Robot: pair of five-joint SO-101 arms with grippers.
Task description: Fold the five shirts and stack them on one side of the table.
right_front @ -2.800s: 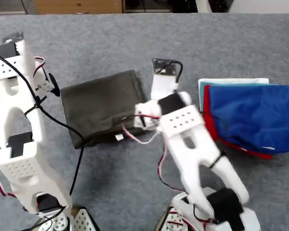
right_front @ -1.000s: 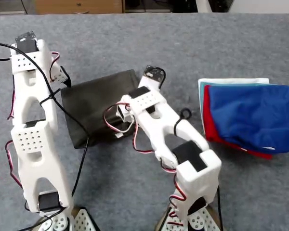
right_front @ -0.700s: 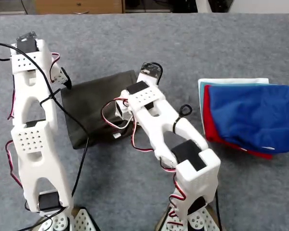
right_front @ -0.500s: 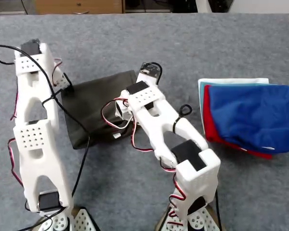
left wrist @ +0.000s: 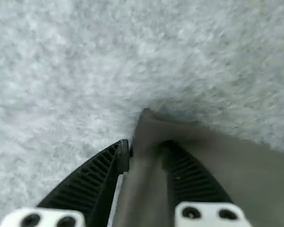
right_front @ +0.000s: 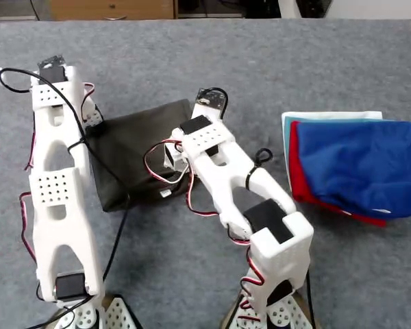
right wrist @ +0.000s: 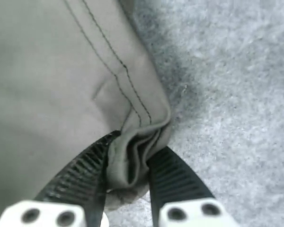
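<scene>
A folded dark olive shirt (right_front: pixel 133 154) lies on the grey table between my two arms. My left gripper (right_front: pixel 94 122) is at its far left corner. In the left wrist view this gripper (left wrist: pixel 146 155) is closing on that corner, and a ridge of olive cloth (left wrist: pixel 146 137) stands up between its fingers. My right gripper (right_front: pixel 195 113) is at the shirt's near right corner. In the right wrist view it (right wrist: pixel 130 151) is shut on the bunched, stitched hem (right wrist: pixel 137 137).
A stack of folded shirts lies at the table's right side, a blue one (right_front: pixel 363 164) on top, a red one (right_front: pixel 296 175) and lighter ones (right_front: pixel 329 116) beneath. Wooden furniture (right_front: pixel 113 8) stands beyond the far edge. Grey table (right_front: pixel 260 62) lies bare behind the arms.
The left arm moved in from the left to the shirt's far left corner. The right arm swung left to the shirt's near right corner. The right gripper took hold; the left is still closing.
</scene>
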